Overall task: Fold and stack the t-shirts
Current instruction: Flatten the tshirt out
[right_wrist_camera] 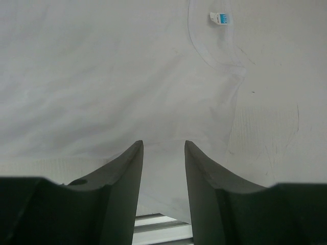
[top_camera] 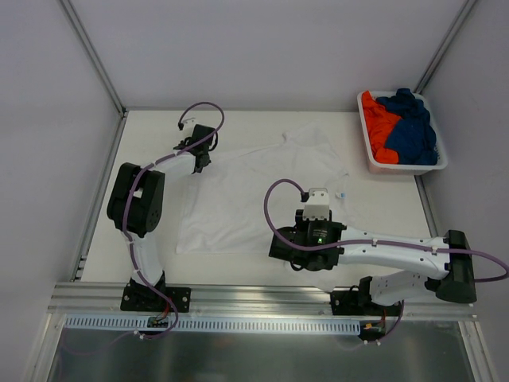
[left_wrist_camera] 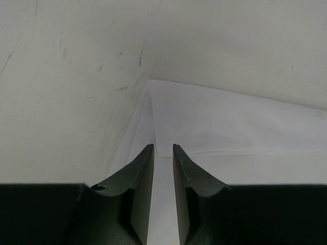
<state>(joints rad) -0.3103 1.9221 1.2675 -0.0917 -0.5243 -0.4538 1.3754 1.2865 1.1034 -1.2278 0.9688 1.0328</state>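
Observation:
The white t-shirt [top_camera: 238,195] lies spread flat on the table, collar to the right, with its tiny blue tag [top_camera: 341,195] showing. My left gripper [top_camera: 203,161] is low at the shirt's far left edge. In the left wrist view its jaws [left_wrist_camera: 163,148] stand a narrow gap apart over a fold of white cloth [left_wrist_camera: 230,127]. My right gripper [top_camera: 302,243] hangs over the shirt's near right part. Its jaws [right_wrist_camera: 163,144] are open, with white cloth [right_wrist_camera: 102,87] below and the tag [right_wrist_camera: 219,18] beyond. The orange shirt [top_camera: 378,123] and dark blue shirt [top_camera: 413,127] lie crumpled in the basket.
The white plastic basket [top_camera: 404,168] stands at the table's far right corner. Grey walls close the left, back and right sides. An aluminium rail [top_camera: 262,296] runs along the near edge and shows between the right jaws [right_wrist_camera: 163,229].

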